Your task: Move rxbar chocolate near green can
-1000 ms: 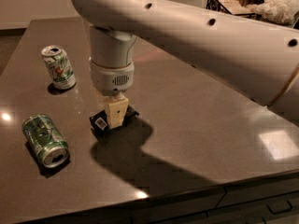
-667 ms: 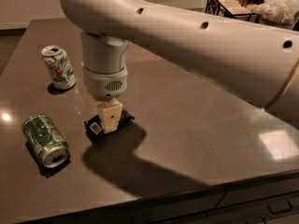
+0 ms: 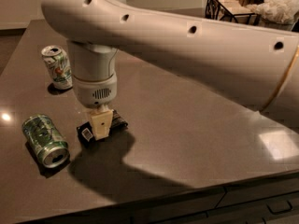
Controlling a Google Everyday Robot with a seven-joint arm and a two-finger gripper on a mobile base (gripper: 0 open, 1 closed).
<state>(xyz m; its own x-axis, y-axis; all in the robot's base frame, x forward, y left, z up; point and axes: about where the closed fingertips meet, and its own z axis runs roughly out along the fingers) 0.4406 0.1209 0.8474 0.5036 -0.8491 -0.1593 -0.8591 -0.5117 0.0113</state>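
Gripper (image 3: 101, 126): just right of the green can (image 3: 45, 140), opening over the rxbar chocolate (image 3: 119, 122).
Bar: near the can, not touching it.
Risk: overshooting likely nudges the lying can, which rolls.

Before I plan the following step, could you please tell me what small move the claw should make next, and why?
Probably shift the claw toward the green can lying on its side. The claw sits low, opening over the rxbar chocolate, and a strip of bare tabletop separates bar from can.
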